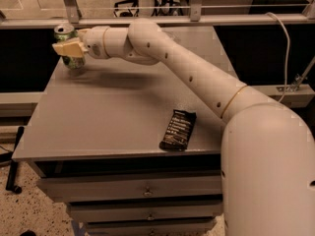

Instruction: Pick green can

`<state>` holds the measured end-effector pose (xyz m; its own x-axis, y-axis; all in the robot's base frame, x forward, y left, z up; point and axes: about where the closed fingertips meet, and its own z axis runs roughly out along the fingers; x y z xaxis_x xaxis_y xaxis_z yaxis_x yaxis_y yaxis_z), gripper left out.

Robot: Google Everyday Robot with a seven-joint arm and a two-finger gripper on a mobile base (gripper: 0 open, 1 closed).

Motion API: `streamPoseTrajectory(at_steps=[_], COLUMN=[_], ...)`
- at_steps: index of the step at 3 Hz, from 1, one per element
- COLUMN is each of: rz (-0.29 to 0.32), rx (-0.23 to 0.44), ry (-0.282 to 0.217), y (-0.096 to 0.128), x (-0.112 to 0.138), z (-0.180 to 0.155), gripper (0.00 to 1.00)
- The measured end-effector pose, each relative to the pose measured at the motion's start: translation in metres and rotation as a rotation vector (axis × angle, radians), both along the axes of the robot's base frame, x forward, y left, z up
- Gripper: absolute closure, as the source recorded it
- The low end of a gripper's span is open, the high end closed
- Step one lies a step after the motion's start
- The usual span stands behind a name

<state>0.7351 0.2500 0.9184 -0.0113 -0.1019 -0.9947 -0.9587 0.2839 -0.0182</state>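
Note:
The green can (64,34), with a silver top and pale markings, is at the far left corner of the grey table (113,117). My gripper (68,48) reaches it from the right on the long white arm. One pale finger (70,47) lies across the front of the can's middle, and the other finger is hidden behind the can. The gripper is shut on the can. The can is upright, and its bottom sits at or just above the tabletop.
A black snack bar (178,129) lies near the table's front right. Drawers (142,188) sit below the tabletop. A metal rail (197,19) runs behind the table. A cable (285,48) hangs at the right. The robot's white body (270,171) fills the lower right.

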Motion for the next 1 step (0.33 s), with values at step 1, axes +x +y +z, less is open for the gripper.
streamPoseTrajectory(at_steps=[1], rz=[-0.019], rx=[0.021], ry=[-0.033], y=[-0.0240], x=[-0.0029], z=[0.0347], gripper=[1.00])
